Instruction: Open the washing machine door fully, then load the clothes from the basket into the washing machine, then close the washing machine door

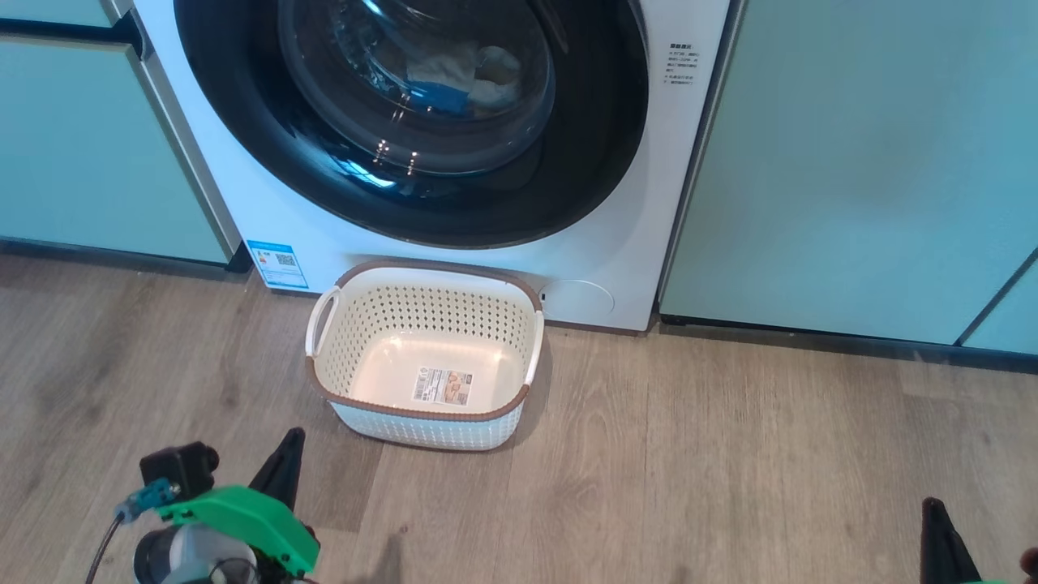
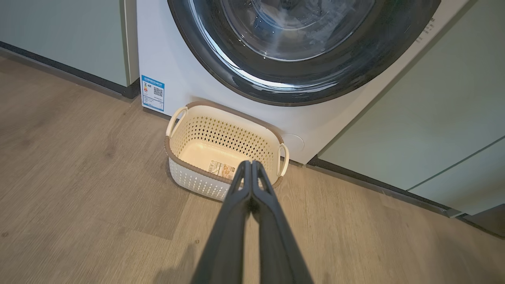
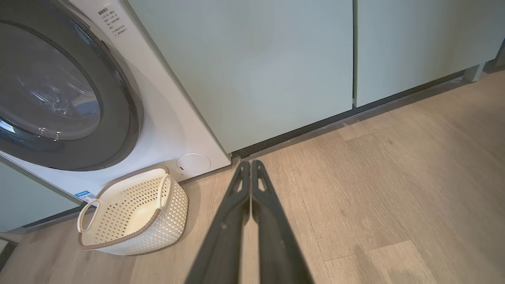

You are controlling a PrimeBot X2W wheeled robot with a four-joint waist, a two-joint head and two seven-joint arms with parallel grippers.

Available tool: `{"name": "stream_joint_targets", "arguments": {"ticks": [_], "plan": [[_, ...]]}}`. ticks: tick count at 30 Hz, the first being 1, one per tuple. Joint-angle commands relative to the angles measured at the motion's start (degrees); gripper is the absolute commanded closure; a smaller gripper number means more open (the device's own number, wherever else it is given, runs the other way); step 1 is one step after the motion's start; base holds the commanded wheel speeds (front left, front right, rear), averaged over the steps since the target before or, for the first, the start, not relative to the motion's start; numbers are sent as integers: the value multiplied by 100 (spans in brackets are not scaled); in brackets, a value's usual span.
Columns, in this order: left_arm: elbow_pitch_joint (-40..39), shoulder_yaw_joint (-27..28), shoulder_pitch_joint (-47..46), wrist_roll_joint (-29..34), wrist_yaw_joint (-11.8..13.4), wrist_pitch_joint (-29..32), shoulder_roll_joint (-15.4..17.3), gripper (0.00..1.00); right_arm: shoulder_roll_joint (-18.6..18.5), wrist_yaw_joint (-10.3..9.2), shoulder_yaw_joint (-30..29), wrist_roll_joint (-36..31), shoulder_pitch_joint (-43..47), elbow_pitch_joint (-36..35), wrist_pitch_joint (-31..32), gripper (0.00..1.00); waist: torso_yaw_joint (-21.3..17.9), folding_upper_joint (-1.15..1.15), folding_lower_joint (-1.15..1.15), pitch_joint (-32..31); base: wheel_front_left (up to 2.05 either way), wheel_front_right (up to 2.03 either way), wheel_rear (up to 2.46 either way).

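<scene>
**Both tools pinched shut, holding nothing**

Head view: the large round glossy black washing machine door (image 1: 592, 146), with its bulging clear glass bowl, sits closed against the big white front-loading washing machine (image 1: 649, 227). The frame's top edge cuts off its upper part. Pale clothes (image 1: 491, 77) with a blue patch lie behind the glass, their print too dim to read. Below centre, the small rectangular cream perforated plastic basket (image 1: 430, 430) with a brown rim stands mouth-up on the wood-look floor (image 1: 730, 454). Its long axis runs left to right along the washer's foot, and the label on its bottom is in plain sight. The left gripper (image 1: 288, 454) rises at lower left. The right gripper (image 1: 937, 527) is mostly cut off at the lower right corner.

Left wrist view: the left fingers meet tip to tip and grasp nothing. They overlap the basket's near rim and hide part of the label. Glare on the porthole hides the laundry.

Right wrist view: the right fingers are pressed together, also empty. They point at the foot of the flat pale green cabinets (image 3: 256, 79). The basket sits at lower left, well apart from them, its bottom mostly hidden by its own wall.
</scene>
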Motion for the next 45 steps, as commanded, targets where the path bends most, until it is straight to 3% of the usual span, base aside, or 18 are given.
{"name": "stream_joint_targets", "arguments": {"ticks": [1,45], "plan": [[-207,132,-279,-155,-1,48,72,100,-37,3,-27,192,-313,-219,54,100,3,0,0,1,0,0,0],[-813,659,-143,-2402,-3,789,-336,100,-89,9,-54,2971,-652,-428,791,100,61,0,0,20,0,0,0]]}}
